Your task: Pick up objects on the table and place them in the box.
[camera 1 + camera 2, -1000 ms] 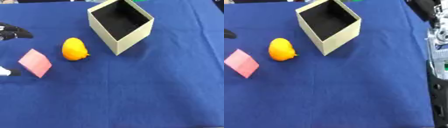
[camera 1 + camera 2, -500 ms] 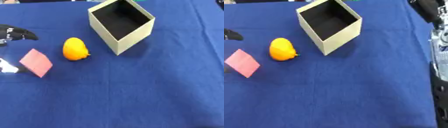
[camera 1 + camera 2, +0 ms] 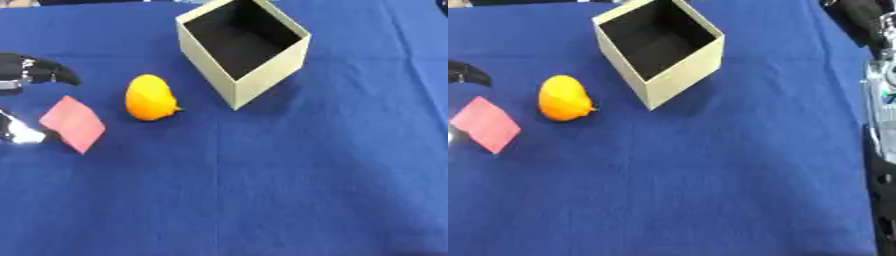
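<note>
Blue cloth (image 3: 289,190) covers the table. Left hand (image 3: 31,75), fingers apart, flanks the pink block (image 3: 73,123); light, stiff, pinch its edges. Box (image 3: 245,50) beyond.

The left hand (image 3: 33,75) is the thing that moves most. A second ago its dark fingers sat at the far left edge, level with the top of the orange fruit (image 3: 150,98) and well clear of the pink block (image 3: 73,123). Half a second ago they reached a little further onto the blue cloth (image 3: 289,175). Now they arch further in again, their dark tips curving down above the pink block's upper corner, near it but apart. The silver part of the hand (image 3: 19,131) at the lower left now lies just beside the block's left edge; whether it touches is unclear.
</note>
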Available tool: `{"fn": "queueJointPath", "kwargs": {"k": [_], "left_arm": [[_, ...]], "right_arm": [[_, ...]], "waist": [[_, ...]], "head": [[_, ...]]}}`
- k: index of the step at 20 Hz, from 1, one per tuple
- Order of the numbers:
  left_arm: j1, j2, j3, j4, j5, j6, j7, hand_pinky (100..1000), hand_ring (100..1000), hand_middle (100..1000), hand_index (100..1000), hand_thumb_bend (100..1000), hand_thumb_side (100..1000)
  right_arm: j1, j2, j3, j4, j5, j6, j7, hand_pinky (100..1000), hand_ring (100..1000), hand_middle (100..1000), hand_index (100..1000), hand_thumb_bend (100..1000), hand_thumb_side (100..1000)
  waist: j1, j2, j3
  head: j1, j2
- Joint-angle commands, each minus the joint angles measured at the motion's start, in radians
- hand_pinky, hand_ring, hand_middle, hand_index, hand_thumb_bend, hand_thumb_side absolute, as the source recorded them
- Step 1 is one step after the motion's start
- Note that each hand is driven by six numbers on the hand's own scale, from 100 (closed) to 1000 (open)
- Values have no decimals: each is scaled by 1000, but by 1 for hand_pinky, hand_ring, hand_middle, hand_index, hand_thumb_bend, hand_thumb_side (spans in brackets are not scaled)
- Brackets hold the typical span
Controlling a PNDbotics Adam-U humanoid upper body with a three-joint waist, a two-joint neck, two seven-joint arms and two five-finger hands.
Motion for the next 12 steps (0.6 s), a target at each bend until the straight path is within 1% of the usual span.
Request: {"fn": "queueJointPath", "kwargs": {"k": [1, 5, 8, 12], "left_arm": [[-20, 17, 0, 8, 8, -246, -258, 853, 841, 831, 923, 418, 554], [-23, 15, -4, 15, 14, -257, -285, 848, 840, 825, 916, 392, 531], [-22, 17, -4, 17, 4, -255, -303, 844, 840, 828, 919, 414, 526], [-23, 13, -10, 22, 2, -258, -306, 836, 818, 796, 897, 377, 525]], "right_arm": [[-15, -14, -6, -11, -8, 2, -4, 896, 982, 646, 899, 100, 674], [-15, -15, -7, -11, -8, 3, -5, 896, 982, 645, 899, 100, 674], [-14, -16, -7, -11, -10, 3, -6, 896, 983, 644, 899, 100, 674], [-14, -16, -8, -9, -13, 3, -6, 896, 983, 643, 899, 100, 675]], "waist": [[1, -16, -2], [1, -14, -3], [3, -13, -3], [3, -12, -5]], "head": [[7, -10], [9, -10], [10, -8], [12, -10]]}}
